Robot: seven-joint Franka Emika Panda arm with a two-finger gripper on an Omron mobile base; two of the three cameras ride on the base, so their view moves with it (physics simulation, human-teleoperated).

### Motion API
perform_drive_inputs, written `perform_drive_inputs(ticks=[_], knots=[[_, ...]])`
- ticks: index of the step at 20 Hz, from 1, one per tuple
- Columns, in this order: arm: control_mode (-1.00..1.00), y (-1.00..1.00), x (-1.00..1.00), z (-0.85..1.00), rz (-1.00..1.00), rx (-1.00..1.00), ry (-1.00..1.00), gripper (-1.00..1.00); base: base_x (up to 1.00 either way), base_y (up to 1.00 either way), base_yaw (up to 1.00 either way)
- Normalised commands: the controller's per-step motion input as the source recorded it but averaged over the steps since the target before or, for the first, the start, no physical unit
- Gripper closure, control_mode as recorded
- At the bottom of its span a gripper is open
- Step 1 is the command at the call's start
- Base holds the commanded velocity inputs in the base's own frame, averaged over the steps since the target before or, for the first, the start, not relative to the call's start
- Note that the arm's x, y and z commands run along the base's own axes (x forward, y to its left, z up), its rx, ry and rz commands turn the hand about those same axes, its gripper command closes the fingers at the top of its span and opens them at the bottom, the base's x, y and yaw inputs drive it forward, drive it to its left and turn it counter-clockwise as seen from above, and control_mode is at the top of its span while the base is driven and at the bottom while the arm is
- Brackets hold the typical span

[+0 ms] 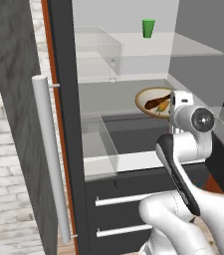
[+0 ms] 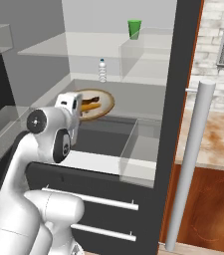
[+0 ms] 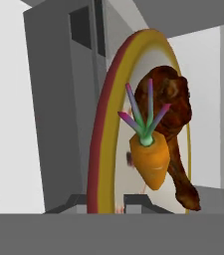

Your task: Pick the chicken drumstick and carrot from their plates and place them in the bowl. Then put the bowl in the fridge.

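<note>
The bowl (image 1: 151, 97), centre right of the left base view, sits over a fridge (image 2: 183, 99) shelf with the carrot (image 3: 151, 159) and chicken drumstick (image 3: 170, 107) inside. It looks stiff and light, but its loose cargo could roll; the thin rim is the natural hold. In the hand view that rim runs between the gripper (image 3: 116, 205) fingertips, apparently clamped on it

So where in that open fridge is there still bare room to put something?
The top shelf is bare except for the green cup. On the middle shelf, room lies behind the bowl, around the water bottle. It is crowded around the bowl, where the gripper is.
</note>
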Motion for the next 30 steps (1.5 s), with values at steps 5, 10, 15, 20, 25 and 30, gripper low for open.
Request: perform_drive_inputs(ticks=[5, 10, 15, 20, 25, 30], knots=[[-1.0, -0.06, 0.62, 0.21, 0.01, -0.01, 0.15, 1.0, 0.0, 0.0, 0.0], [-1.0, -0.13, 0.48, 0.17, 0.05, 0.0, 0.1, 1.0, 0.0, 0.0, 0.0], [-1.0, -0.09, 0.47, -0.06, 0.08, 0.0, 0.11, 1.0, 0.0, 0.0, 0.0], [-1.0, -0.08, 0.31, -0.17, 0.12, 0.0, 0.05, 1.0, 0.0, 0.0, 0.0], [-1.0, -0.04, 0.2, -0.23, 0.07, 0.0, 0.0, 1.0, 0.0, 0.0, 0.0], [-1.0, 0.0, 0.38, -0.11, 0.01, 0.0, 0.0, 1.0, 0.0, 0.0, 0.0]])
